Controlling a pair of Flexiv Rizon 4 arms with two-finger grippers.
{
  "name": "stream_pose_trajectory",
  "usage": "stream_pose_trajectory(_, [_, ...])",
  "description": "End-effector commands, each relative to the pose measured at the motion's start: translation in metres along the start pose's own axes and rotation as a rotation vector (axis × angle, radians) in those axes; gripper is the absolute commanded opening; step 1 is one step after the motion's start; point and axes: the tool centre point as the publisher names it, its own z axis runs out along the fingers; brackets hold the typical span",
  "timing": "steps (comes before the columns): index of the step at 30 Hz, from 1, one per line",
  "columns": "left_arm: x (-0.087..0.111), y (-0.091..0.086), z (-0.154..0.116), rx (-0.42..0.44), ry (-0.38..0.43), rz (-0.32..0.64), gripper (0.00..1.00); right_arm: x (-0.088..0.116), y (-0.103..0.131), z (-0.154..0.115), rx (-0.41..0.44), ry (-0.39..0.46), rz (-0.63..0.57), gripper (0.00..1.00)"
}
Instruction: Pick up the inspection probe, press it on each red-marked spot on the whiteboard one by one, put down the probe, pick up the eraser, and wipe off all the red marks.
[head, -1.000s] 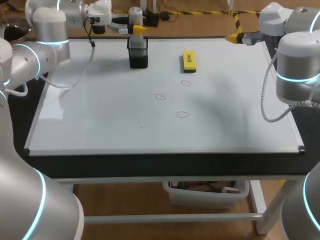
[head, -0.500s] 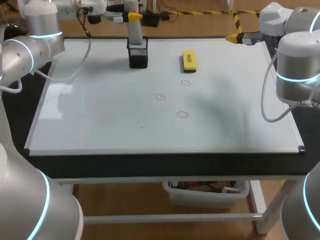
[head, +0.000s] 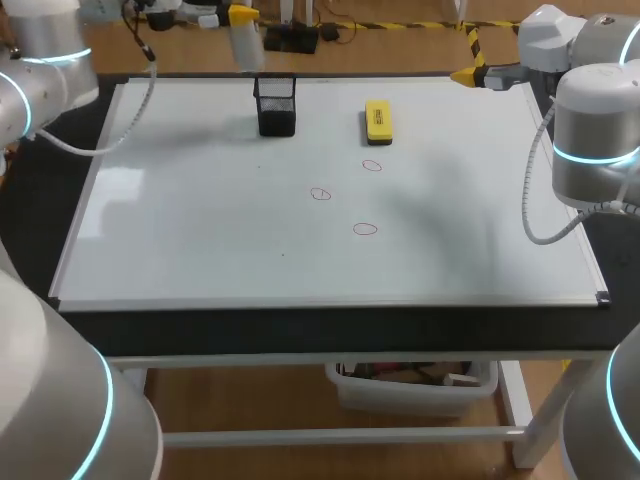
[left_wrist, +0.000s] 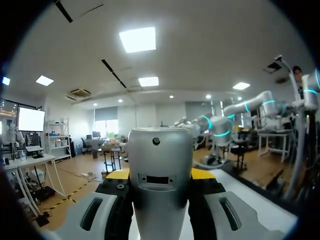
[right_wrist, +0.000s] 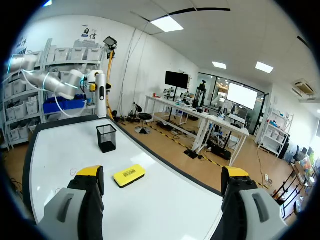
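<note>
Left fingers (left_wrist: 116, 174) clamped on probe (left_wrist: 160, 170) between them, right fingers (right_wrist: 90, 171) wide apart, eraser (right_wrist: 129, 175) lying ahead

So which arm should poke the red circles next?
Left. Its pincer holds the probe, ready for the red circles. The right pincer is open and empty.

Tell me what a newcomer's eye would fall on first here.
The silver probe stands out, clamped in the left pincer and held in the air by the black mesh holder at the whiteboard's far edge. Next come the yellow eraser lying beside that holder and the three small red circles drawn mid-board, with the right pincer open and empty at the far right corner.
</note>
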Motion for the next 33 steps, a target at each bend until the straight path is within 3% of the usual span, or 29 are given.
stream_pose_trajectory(1, [0.029, -0.006, -0.016, -0.039, -0.358, 0.009, 0.0, -0.001, 0.0, 0.0, 0.001, 0.001, 0.0, 1.0])
stream_pose_trajectory(15, [0.059, 0.021, -0.059, -0.081, -0.539, -0.015, 0.0, -0.001, 0.0, 0.0, 0.001, 0.001, 0.0, 1.0])
stream_pose_trajectory(26, [0.078, 0.041, -0.087, -0.095, -0.619, 0.024, 0.0, -0.001, 0.0, 0.0, 0.001, 0.001, 0.0, 1.0])
stream_pose_trajectory(33, [0.08, 0.057, -0.097, -0.094, -0.646, 0.013, 0.0, -0.001, 0.0, 0.0, 0.001, 0.001, 0.0, 1.0])
